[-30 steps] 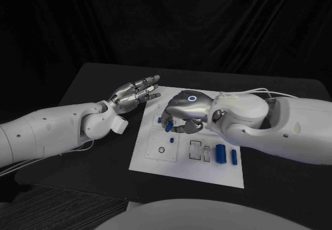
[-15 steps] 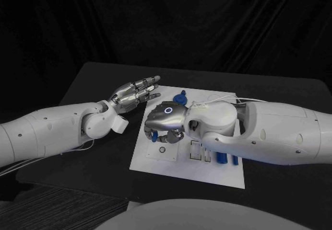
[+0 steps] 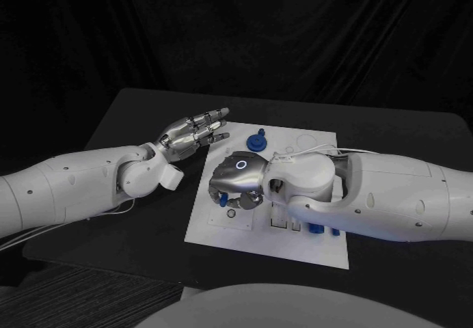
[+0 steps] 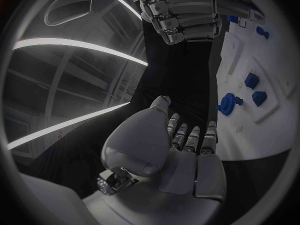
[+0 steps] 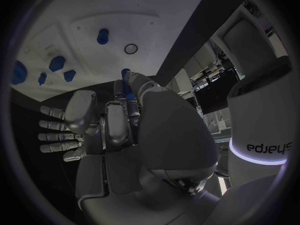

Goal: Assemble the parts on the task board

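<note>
Your right hand [image 3: 240, 183] sits at the centre of the head view, over the left half of the board [image 3: 296, 249], fingers curled down. It pinches a small blue part [image 3: 223, 200] at its fingertips, just above the round hole [image 3: 231, 214] on the board's lower left. In the right wrist view you see the same blue part [image 5: 127, 93] peeking between the curled fingers [image 5: 117, 120], with the ring-shaped hole [image 5: 130, 48] and another blue peg [image 5: 102, 35] on the board beyond it.

Your left hand [image 3: 194, 130] lies in the upper left of the head view, just off the board's upper left corner, above the table [image 3: 118, 239]. Its fingers are stretched out and slightly apart, and it holds nothing; the left wrist view shows that hand [image 4: 181, 150] flat and bare as well.

A blue wheel-like part [image 3: 257, 141] rests near the board's top edge. More blue parts [image 3: 317, 227] show on the lower right of the board, partly hidden by your right arm.
</note>
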{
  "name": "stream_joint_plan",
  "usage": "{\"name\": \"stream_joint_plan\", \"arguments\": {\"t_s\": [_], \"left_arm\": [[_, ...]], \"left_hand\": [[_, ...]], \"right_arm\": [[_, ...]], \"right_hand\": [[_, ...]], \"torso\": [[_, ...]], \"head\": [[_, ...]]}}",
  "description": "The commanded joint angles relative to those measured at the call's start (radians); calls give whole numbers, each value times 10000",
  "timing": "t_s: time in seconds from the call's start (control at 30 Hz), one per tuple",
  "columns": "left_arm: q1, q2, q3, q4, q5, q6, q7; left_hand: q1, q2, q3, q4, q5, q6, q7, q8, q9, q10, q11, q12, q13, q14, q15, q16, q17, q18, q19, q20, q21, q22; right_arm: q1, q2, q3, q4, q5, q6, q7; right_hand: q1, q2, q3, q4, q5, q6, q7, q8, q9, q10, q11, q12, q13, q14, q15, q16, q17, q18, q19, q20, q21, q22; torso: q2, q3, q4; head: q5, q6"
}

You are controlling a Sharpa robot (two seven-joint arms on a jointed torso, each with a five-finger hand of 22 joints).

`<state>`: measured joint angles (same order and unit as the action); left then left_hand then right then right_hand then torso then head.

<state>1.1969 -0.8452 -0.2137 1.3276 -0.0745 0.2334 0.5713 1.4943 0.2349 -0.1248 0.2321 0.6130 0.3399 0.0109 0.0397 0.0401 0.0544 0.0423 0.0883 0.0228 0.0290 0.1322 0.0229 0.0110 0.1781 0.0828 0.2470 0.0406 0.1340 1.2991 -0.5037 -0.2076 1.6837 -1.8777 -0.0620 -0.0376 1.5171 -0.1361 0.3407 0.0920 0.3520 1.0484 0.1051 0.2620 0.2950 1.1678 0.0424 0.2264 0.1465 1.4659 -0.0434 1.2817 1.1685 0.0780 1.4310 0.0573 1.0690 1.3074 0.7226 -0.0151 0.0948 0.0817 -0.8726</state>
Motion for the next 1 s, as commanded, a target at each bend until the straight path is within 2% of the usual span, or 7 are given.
{"name": "stream_joint_plan", "arguments": {"t_s": [0.03, 0.17, 0.37, 0.47, 0.6, 0.83, 1.0], "left_arm": [[-12, 16, 11, 21, 38, 104, 126], [-12, 13, 11, 25, 38, 114, 116], [-12, 3, 11, 26, 38, 102, 117], [-12, 4, 11, 26, 38, 103, 117], [-12, 0, 11, 32, 38, 94, 141], [-12, -20, 11, 36, 38, 60, 190], [-12, -26, 11, 33, 38, 52, 186]], "left_hand": [[-96, 34, 2, 76, -26, -24, -59, 13, -4, -23, 67, 37, 6, -31, 2, 41, 4, 18, -22, 1, -47, -5], [-97, 35, 2, 78, -26, -18, -63, 13, -4, -20, 70, 44, 7, -27, 3, 44, 5, 18, -14, 1, -44, 5], [-100, 35, 3, 87, -26, -23, -72, 12, -4, -24, 75, 42, 6, -27, 5, 45, 5, 18, -19, 3, -45, -6], [-100, 35, 3, 87, -26, -23, -72, 12, -4, -24, 75, 42, 6, -27, 5, 45, 5, 18, -19, 3, -45, -6], [-103, 34, 2, 94, -28, -27, -80, 12, -5, -25, 79, 44, 6, -28, 7, 44, 5, 18, -16, 5, -44, -3], [-104, 30, 1, 97, -29, -9, -80, 14, -2, -16, 77, 61, 10, -23, 6, 49, 7, 19, -5, 5, -39, 14], [-107, 16, -5, 100, -35, -12, -80, 14, -2, -16, 74, 63, 10, -24, 4, 47, 6, 20, -6, 4, -39, 8]], "right_arm": [[-68, -46, 6, 9, -215, 86, -235], [-132, -124, 6, 24, -220, 43, -249], [-185, -218, 6, 73, -222, 3, -268], [-222, -250, 6, 90, -222, 11, -283], [-322, -300, 6, 109, -222, 15, -303], [-479, -322, 6, 91, -222, 61, -309], [-547, -334, 6, 93, -222, 94, -326]], "right_hand": [[-33, -52, 63, -19, 56, 60, -5, -35, -11, 79, 5, 65, 14, 210, 7, 27, 8, 89, 40, 38, 31, 1492], [-35, -52, 64, -20, 58, 63, -5, -37, -10, 80, 6, 65, 15, 208, 7, 22, 1, 88, 41, 38, 37, 1493], [-37, -51, 70, -27, 67, 69, -5, -40, -6, 87, 4, 68, 18, 209, 8, 30, 13, 87, 41, 39, 40, 1494], [-38, -52, 71, -29, 69, 70, -5, -41, -5, 89, 3, 69, 19, 210, 9, 34, 18, 86, 42, 39, 46, 1495], [-37, -52, 78, -40, 78, 74, -5, -47, -2, 98, 0, 73, 24, 209, 12, 34, 18, 87, 41, 40, 45, 1495], [-33, -55, 90, -58, 94, 73, -6, -60, 1, 113, -4, 81, 31, 207, 14, 34, 17, 88, 36, 42, 37, 1492], [-34, -57, 93, -64, 97, 72, -5, -65, 2, 118, -3, 83, 34, 205, 14, 28, 9, 89, 34, 42, 35, 1492]], "torso": [[-19, 12, -16], [-21, 2, -15], [-16, 6, -24], [-13, 4, -5], [-16, 12, -10], [-22, 1, -12], [-22, 2, -10]], "head": [[20, 0], [15, 0], [18, 0], [5, 0], [4, 0], [31, 0], [-9, 0]]}}
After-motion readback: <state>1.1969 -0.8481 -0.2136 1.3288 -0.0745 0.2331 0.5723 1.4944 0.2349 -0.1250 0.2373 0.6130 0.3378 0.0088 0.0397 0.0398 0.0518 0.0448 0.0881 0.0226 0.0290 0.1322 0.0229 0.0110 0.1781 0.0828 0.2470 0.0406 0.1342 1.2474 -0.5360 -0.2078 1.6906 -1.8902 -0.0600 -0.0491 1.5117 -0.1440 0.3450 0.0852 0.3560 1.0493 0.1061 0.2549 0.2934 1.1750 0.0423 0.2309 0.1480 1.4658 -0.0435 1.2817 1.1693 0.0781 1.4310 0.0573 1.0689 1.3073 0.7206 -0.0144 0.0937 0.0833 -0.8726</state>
